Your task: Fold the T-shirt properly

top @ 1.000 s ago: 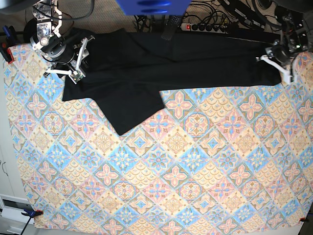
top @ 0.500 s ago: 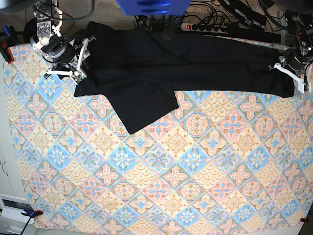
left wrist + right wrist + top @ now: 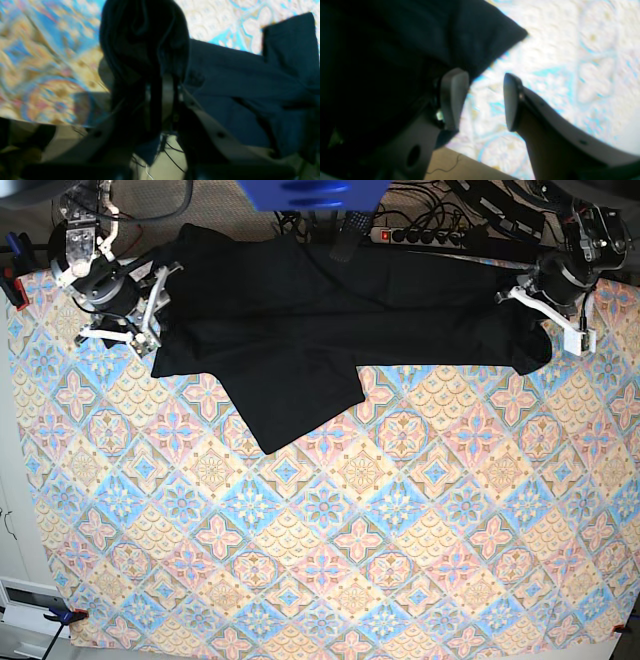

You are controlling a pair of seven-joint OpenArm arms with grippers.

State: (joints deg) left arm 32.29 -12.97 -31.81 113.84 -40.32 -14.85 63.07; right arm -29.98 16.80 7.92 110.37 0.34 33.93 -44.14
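Observation:
The black T-shirt (image 3: 330, 310) lies stretched along the table's back edge, with one flap reaching toward the middle (image 3: 295, 405). My left gripper (image 3: 542, 320) is at the shirt's right end and is shut on a bunch of the fabric. In the left wrist view the cloth (image 3: 143, 42) is heaped over that gripper (image 3: 160, 82). My right gripper (image 3: 150, 315) stands open at the shirt's left edge. In the right wrist view only tablecloth shows between the fingers of this gripper (image 3: 482, 97). One finger (image 3: 453, 95) hangs above the shirt (image 3: 395, 62).
The pastel diamond-patterned tablecloth (image 3: 350, 530) covers the table. A power strip and cables (image 3: 420, 235) lie behind the back edge, and a blue object (image 3: 310, 192) hangs at the top. Clamps hold the cloth at the left corners (image 3: 10, 285) (image 3: 62, 614).
My left gripper has moved left and back with the shirt's right end, which now bunches there. My right gripper has shifted slightly left and back, still open beside the shirt's left edge.

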